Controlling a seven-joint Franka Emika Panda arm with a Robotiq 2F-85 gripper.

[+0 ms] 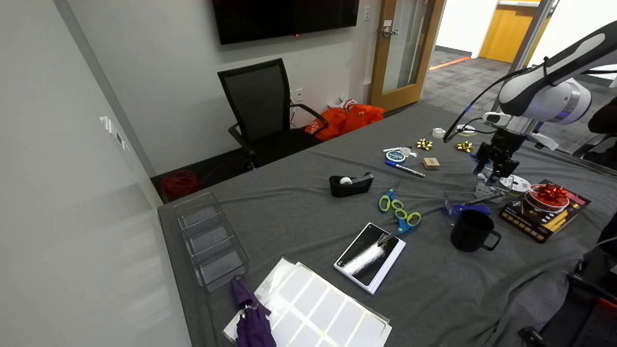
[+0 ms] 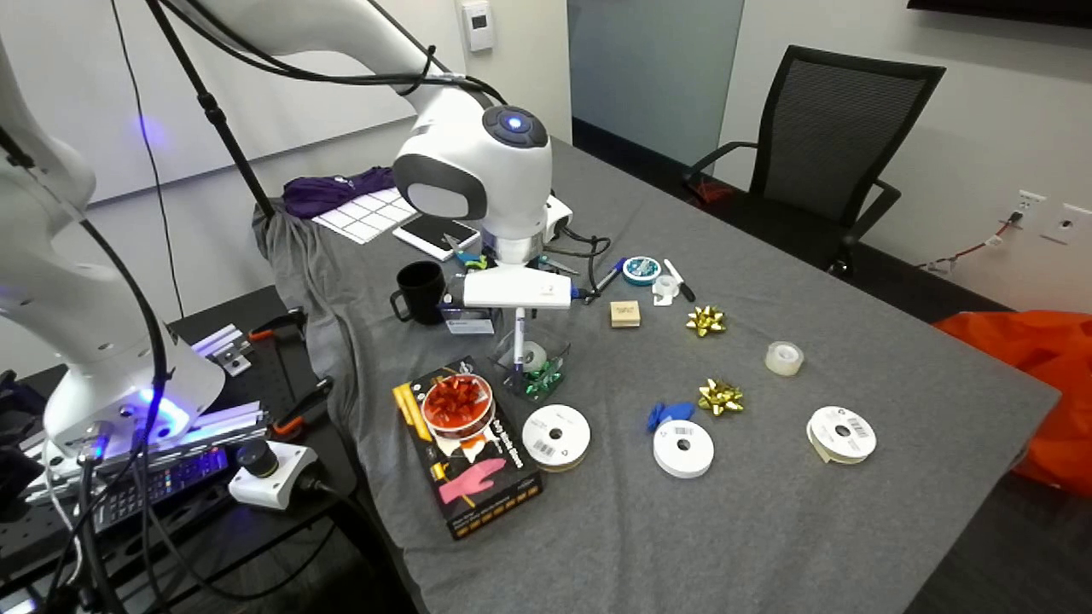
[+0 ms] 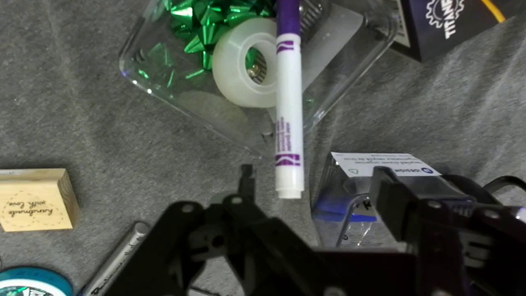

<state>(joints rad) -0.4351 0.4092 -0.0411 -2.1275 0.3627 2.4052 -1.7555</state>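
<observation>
In the wrist view my gripper [image 3: 314,176] stands open, its two dark fingers wide apart. A white marker [image 3: 289,90] with a purple cap reaches in between them, nearer the left fingertip, with a visible gap to it. In an exterior view the marker [image 2: 519,337] looks close to upright, cap down, over a clear tray [image 2: 559,354]. That tray [image 3: 193,115] also holds a roll of clear tape [image 3: 230,74] and a green bow [image 3: 205,24]. Behind the right finger is a clear plastic organizer [image 3: 370,164] with a white label. The gripper [image 1: 486,176] points downward above the tray.
Close by are a black box [image 2: 478,490] bearing a red bow tub [image 2: 461,405], a ribbon spool [image 2: 554,435], a black mug [image 1: 470,231] and a wooden stamp [image 3: 37,205]. Scissors [image 1: 400,217], a tape dispenser [image 1: 351,185] and gold bows [image 2: 706,321] lie further off.
</observation>
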